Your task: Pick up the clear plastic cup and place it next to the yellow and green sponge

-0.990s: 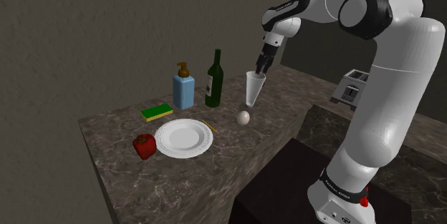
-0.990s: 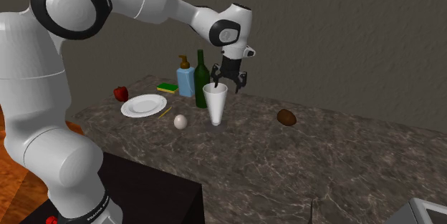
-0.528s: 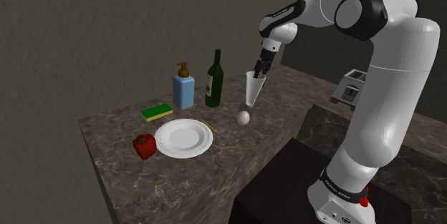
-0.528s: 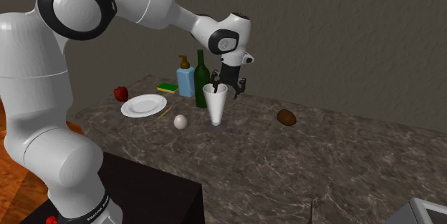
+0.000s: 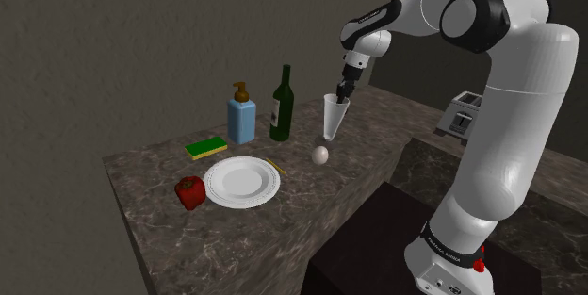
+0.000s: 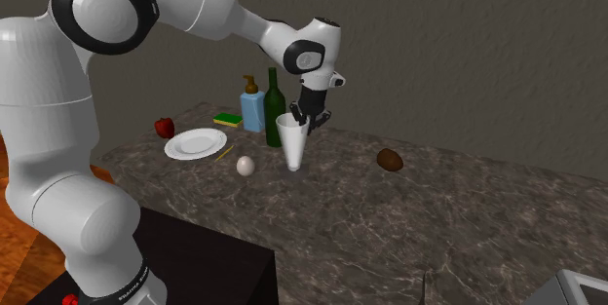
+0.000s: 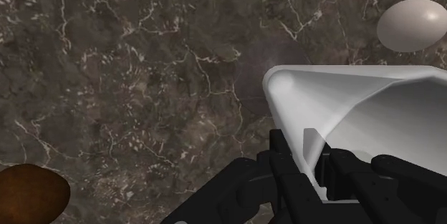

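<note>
With one finger inside the rim and the other outside it, the end effector is closed to a narrow gap on the wall of the pale tapered cup, pinching that wall between its pads. A rim pinch of this kind suits a thin, wide-mouthed vessel that the jaws could not easily span from the sides.

In the shoulder view the end effector comes down steeply on the cup, which stands upright and appears to rest on the dark marbled bench, so the lift seems not yet begun. The cup is just beside a green wine bottle, with a white egg near its base on the stand's side.

The yellow and green sponge lies well apart from the cup, towards the shoulder view's left, near a blue soap dispenser and just beyond a white plate.

The carry probably has to clear the bottle and dispenser. Free bench beside the sponge looks scarce, which makes a gentle, upright set-down advisable. A brown rounded object lies away from that path.
</note>
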You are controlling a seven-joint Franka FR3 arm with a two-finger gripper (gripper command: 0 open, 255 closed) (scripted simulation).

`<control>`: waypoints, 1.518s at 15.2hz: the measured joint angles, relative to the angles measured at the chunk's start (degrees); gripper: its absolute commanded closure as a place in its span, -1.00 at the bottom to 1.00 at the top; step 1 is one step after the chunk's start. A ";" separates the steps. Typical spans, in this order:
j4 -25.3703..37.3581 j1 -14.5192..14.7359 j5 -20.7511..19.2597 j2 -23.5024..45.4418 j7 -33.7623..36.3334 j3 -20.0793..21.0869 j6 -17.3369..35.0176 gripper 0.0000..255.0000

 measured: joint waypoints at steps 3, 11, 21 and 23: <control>0.01 -0.01 -0.02 -0.04 0.00 -0.02 0.00 1.00; 1.26 0.08 -0.66 -0.86 0.70 -0.14 -1.96 1.00; 6.79 0.09 -2.17 -2.70 2.64 -0.47 -8.89 1.00; 7.76 0.13 -2.56 -3.31 3.08 -0.52 -10.35 1.00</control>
